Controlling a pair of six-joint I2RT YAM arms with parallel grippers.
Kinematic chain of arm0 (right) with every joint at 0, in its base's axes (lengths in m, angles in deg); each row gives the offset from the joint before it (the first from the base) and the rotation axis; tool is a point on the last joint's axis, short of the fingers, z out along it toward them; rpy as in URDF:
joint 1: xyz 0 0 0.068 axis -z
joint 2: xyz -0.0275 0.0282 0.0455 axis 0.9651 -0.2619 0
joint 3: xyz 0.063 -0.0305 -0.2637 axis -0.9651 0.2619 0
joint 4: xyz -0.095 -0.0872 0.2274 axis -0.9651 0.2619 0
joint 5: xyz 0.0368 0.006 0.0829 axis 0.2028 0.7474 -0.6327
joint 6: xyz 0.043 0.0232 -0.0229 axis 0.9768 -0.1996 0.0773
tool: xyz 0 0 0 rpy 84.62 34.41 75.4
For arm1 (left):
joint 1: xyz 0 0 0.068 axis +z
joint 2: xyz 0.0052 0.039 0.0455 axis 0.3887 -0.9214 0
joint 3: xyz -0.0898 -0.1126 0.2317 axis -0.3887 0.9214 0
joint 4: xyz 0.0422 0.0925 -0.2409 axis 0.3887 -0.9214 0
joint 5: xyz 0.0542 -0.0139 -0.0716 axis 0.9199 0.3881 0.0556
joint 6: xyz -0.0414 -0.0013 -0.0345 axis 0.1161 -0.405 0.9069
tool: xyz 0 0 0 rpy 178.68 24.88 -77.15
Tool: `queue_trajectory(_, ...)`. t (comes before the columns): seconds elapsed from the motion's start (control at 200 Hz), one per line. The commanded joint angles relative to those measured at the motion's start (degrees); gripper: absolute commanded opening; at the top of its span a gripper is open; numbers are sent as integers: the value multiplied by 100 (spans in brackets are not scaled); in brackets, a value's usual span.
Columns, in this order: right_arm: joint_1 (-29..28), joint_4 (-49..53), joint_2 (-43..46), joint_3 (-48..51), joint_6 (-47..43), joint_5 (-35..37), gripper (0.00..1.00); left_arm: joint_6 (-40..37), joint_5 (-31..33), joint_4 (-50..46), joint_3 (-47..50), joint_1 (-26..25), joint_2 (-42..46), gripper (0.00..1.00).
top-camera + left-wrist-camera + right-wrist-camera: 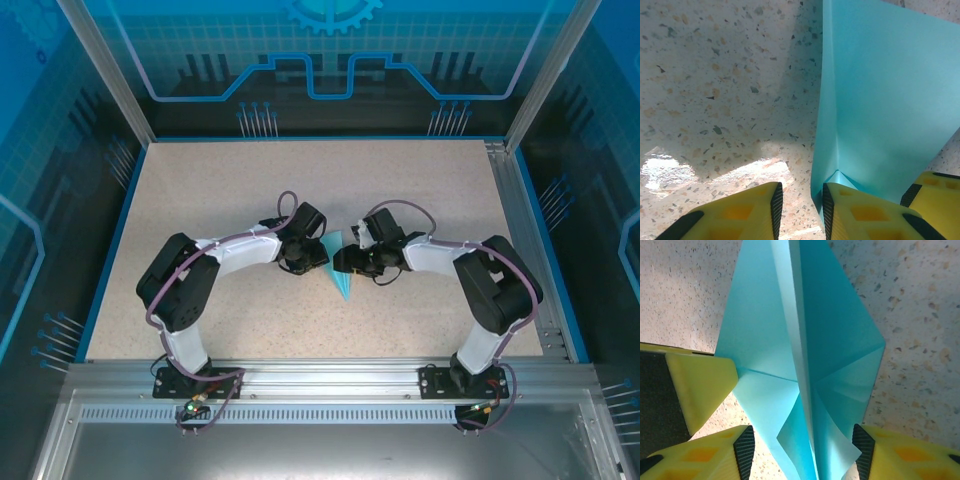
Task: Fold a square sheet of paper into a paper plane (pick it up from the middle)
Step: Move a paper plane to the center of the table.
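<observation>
A slim light-turquoise paper plane (pixel 343 283) lies central on the speckled beige table (pixel 200 190). The right gripper (pixel 804 440) straddles it, jaws apart. The left gripper (pixel 800 192) stands open beside its edge.

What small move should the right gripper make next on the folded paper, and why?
Probably close the right gripper gently on the paper plane. Its jaws stand open on either side of the raised centre fold, with a gap beside one pad, so nothing is pinched yet. The left gripper sits at the paper's edge, its jaws also apart, so it does not seem to hold the fold.
</observation>
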Motion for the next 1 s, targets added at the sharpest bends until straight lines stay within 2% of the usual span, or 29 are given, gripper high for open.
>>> queue_trajectory(0.0,-196,230,232,-150,-231,117,57,-9,-62,16,51,30,115,31)
queue_trajectory(0.285,-463,772,-31,-501,-382,885,45,20,-104,62,55,34,156,31)
queue_trajectory(0.885,-770,1243,-426,-981,-580,1323,30,54,-178,167,116,34,171,30)
queue_trajectory(0.995,-811,1369,-436,-1057,-642,1393,25,-12,-301,439,231,36,271,32)
